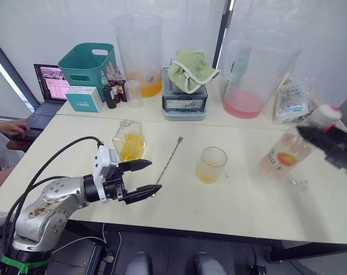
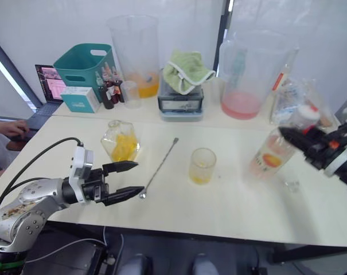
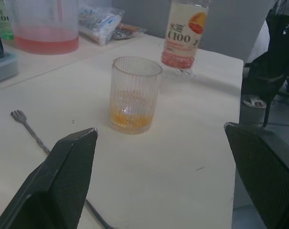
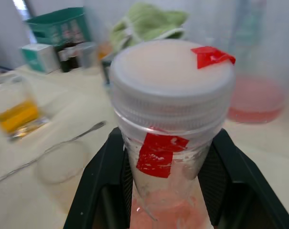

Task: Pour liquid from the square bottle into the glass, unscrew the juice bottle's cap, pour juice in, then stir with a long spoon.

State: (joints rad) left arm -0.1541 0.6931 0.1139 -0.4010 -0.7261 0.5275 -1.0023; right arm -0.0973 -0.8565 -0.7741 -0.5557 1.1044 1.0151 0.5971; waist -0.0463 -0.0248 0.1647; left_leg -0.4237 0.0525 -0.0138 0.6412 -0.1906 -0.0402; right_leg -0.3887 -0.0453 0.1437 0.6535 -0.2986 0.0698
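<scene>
The left gripper (image 1: 143,179) is held wide open and empty, near the long spoon (image 1: 168,160). Beyond stands the glass (image 1: 211,165). The juice bottle (image 1: 288,150) is clamped at the neck by the right gripper (image 4: 164,183); for unscrewing, the juice bottle's cap (image 4: 173,78) should be approached squarely.

left gripper (image 1: 140,179) jaws spread (low), right gripper (image 1: 311,135) clamped

Square bottle (image 1: 129,141) with yellow-orange liquid stands near the table's left, the long spoon (image 1: 168,164) lies flat between it and the ribbed glass (image 1: 211,165) holding a little orange, and the capped (image 4: 172,76) juice bottle (image 1: 288,149) tilts at right.
</scene>
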